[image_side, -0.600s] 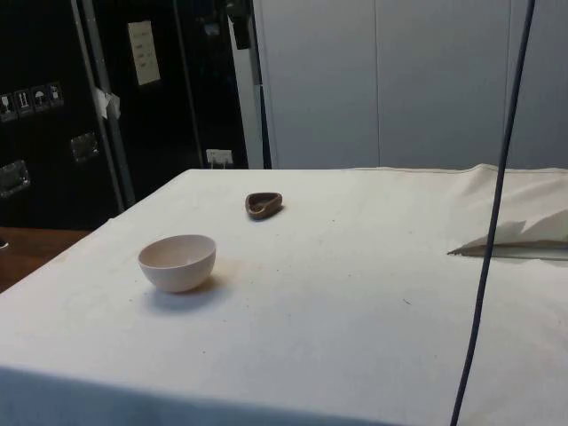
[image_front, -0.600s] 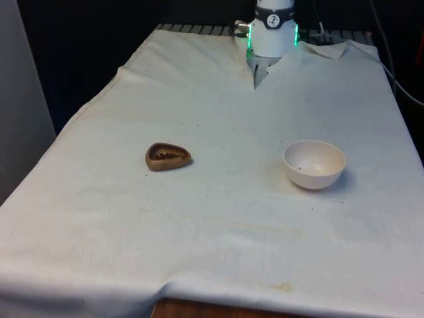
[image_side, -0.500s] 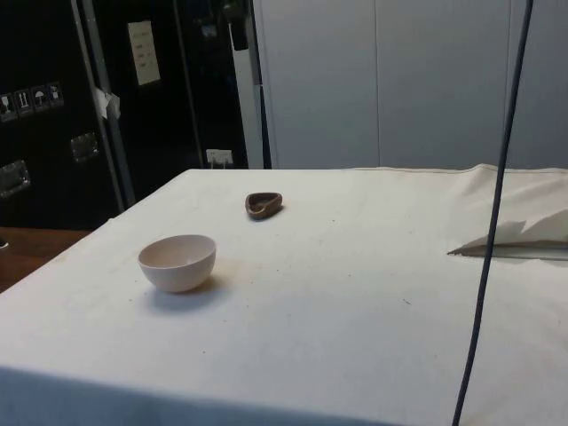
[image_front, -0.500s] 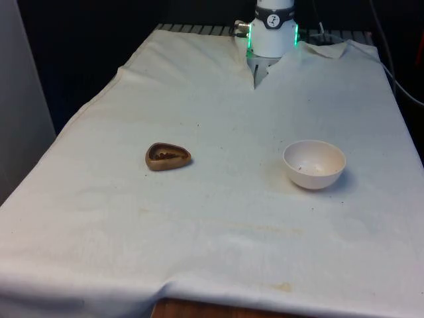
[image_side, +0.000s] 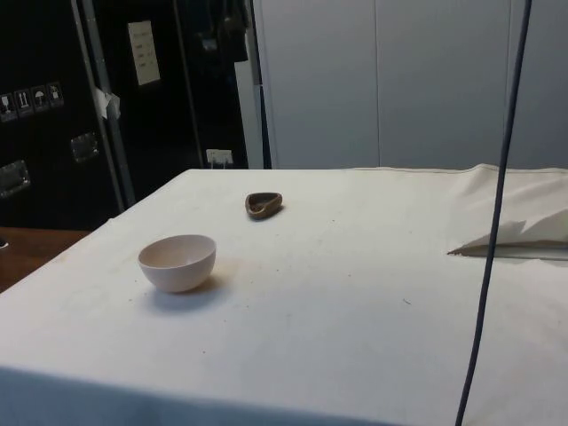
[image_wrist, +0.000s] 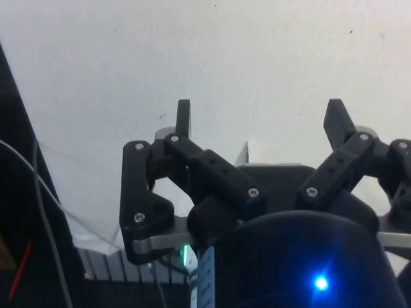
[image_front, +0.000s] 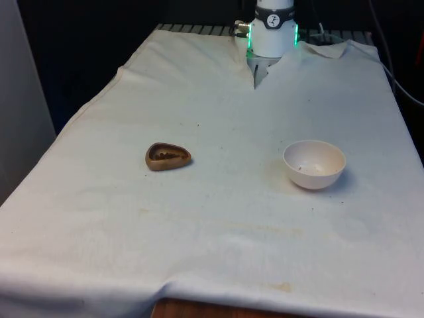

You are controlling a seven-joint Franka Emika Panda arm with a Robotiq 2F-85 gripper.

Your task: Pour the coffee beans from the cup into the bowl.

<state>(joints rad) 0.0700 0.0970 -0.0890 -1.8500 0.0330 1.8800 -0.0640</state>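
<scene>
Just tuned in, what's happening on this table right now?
Nothing is being handled yet. The small brown wooden cup holding coffee beans sits on the white cloth, towards the front view's left. The empty white round bowl stands apart from it, towards the front view's right. The robot's black two-finger hand is open, holding nothing, above bare cloth. The pour has not begun.

Table [image_front: 218, 238] under a creased, faintly stained white cloth [image_side: 355, 293]; wood shows at its near edge in the front view; side view: dark cabinets [image_side: 53, 98] with a paper label, pale wall panels [image_side: 399, 80], hanging black cable [image_side: 497, 204].
</scene>
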